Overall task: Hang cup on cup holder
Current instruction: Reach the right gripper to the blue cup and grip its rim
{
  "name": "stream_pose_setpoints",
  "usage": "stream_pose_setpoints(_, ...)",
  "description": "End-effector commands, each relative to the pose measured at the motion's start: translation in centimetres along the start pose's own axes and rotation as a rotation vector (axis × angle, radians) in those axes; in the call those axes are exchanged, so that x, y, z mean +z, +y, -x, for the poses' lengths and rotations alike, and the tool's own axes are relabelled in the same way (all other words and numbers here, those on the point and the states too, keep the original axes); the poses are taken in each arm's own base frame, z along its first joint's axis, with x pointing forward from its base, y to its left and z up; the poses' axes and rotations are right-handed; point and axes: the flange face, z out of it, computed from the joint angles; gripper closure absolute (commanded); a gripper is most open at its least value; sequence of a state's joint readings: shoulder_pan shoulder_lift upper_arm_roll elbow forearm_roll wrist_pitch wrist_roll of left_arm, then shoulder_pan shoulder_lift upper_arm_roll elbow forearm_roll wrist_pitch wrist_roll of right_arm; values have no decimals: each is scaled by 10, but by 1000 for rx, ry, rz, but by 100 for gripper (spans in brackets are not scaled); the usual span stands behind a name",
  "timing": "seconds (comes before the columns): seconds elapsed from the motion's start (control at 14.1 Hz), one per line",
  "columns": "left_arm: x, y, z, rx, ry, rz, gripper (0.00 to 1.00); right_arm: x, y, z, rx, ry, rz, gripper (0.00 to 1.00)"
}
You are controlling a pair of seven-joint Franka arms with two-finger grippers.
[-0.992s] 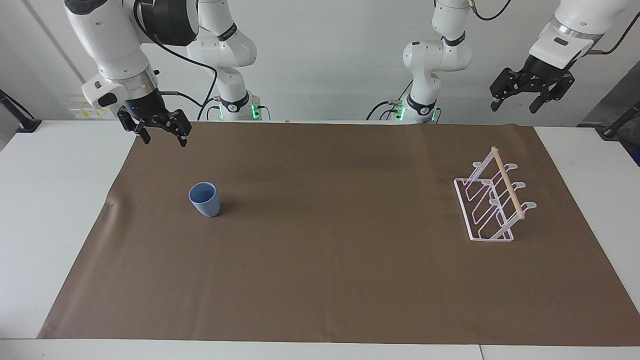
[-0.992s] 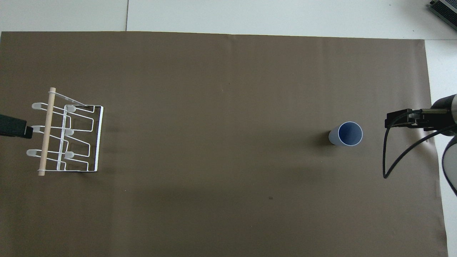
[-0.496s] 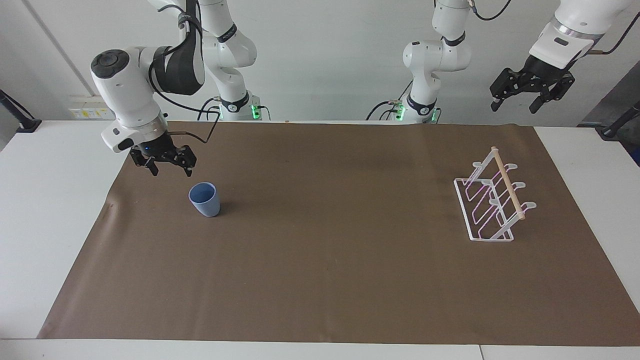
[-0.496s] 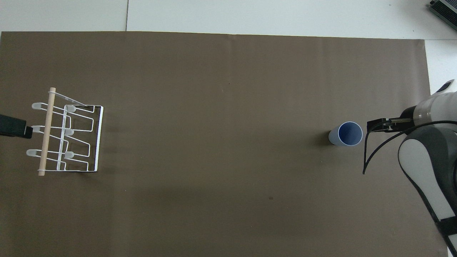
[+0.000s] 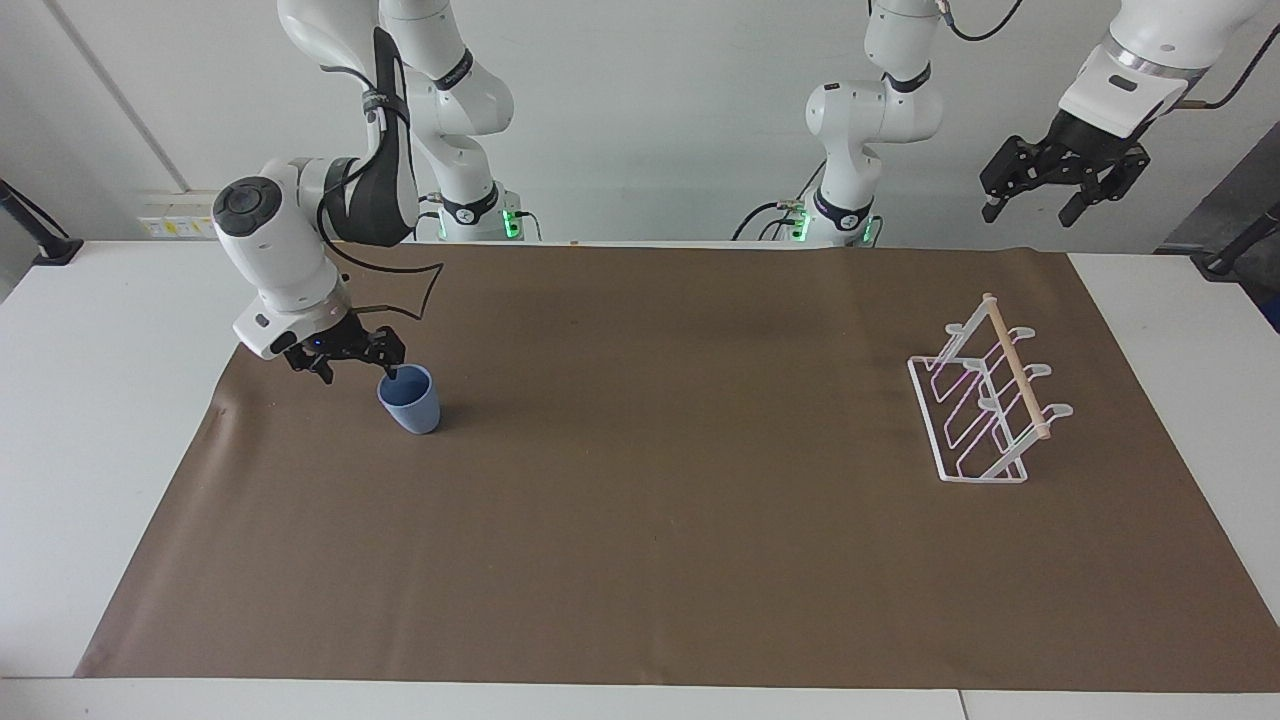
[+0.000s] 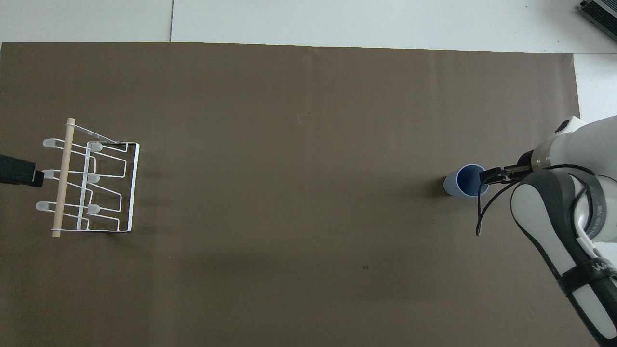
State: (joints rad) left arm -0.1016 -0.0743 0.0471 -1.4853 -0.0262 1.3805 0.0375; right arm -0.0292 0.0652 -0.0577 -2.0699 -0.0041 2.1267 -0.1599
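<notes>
Standing upright at left of centre in the facing view, the cup (image 5: 409,398) is a smooth, matte light-blue tumbler tapering to its base, mouth up, on the brown mat (image 5: 660,520). The right gripper (image 5: 354,366) sits at its rim on the side toward the right arm's end, jaws spread wide, one fingertip over the rim; contact cannot be told. The right arm bends down steeply from the upper left, wrist angled toward the cup. Overhead view shows the cup (image 6: 465,180) interior darker blue, the gripper (image 6: 487,176) overlapping its edge. The cup holder (image 5: 985,395), white wire loops with a pale wooden rod, stands at right. The left gripper (image 5: 1035,205) waits raised at upper right, jaws open.
</notes>
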Motion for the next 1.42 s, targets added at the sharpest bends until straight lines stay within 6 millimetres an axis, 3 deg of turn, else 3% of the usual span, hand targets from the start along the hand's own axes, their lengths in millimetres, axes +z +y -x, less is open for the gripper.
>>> stream_pose_setpoints(0.0,-1,-1,7,-7,-5,-14,0,1,-6,3,23,36,-43,0)
stream_pose_setpoints(0.35,-1,-1,7,-7,-5,-14,0,37,-7,9,-8,76,-35,0)
stream_pose_setpoints(0.5,-1,-1,7,-7,-5,-14,0,40,-6,10,-14,77,-34,0)
stream_pose_setpoints(0.78,-1,-1,7,-7,-5,-14,0,33,-9,5,-24,65,-36,42)
stream_pose_setpoints(0.92,-1,-1,7,-7,-5,-14,0,23,-10,0,-27,59,-40,45)
stream_pose_setpoints(0.99,-1,-1,8,-9,-5,-14,0,24,-10,-1,-29,56,-40,55)
stream_pose_setpoints(1.06,-2,-1,8,-7,-4,-15,0,24,-11,-1,-30,56,-40,73)
stream_pose_setpoints(1.13,-1,0,7,-7,-5,-13,0,24,-12,-1,-24,55,-41,100)
stream_pose_setpoints(1.35,-1,-1,8,-7,-7,-14,0,25,-12,-1,-3,54,-41,100)
